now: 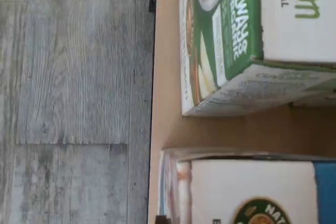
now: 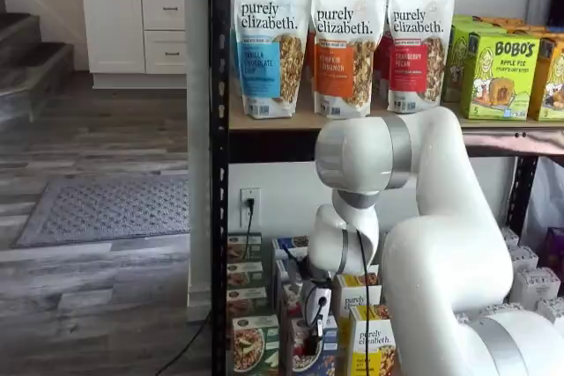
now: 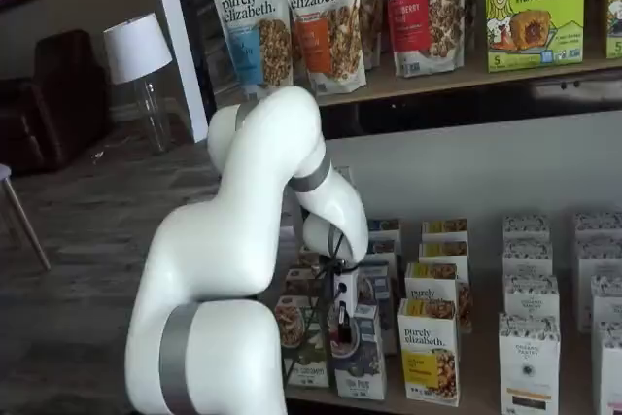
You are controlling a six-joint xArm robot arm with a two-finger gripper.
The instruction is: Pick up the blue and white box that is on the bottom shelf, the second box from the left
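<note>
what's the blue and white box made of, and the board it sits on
The blue and white box looks like thin printed cardboard with a slight sheen; folded edges show in the wrist view. The bottom shelf board looks like plain tan fibreboard or wood, matte, with no visible grain.

Glossy white rounded arm (image 3: pixel 243 240), grey joint bands, thin black cable (image 2: pixel 364 279), white end effector (image 3: pixel 343 323)

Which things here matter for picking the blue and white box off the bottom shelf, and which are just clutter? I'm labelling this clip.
Job:
- blue and white box
- gripper, at that box
- bottom shelf

Just there:
- green box
- yellow purely elizabeth box
- granola bags on the upper board
- Bobo's box
</note>
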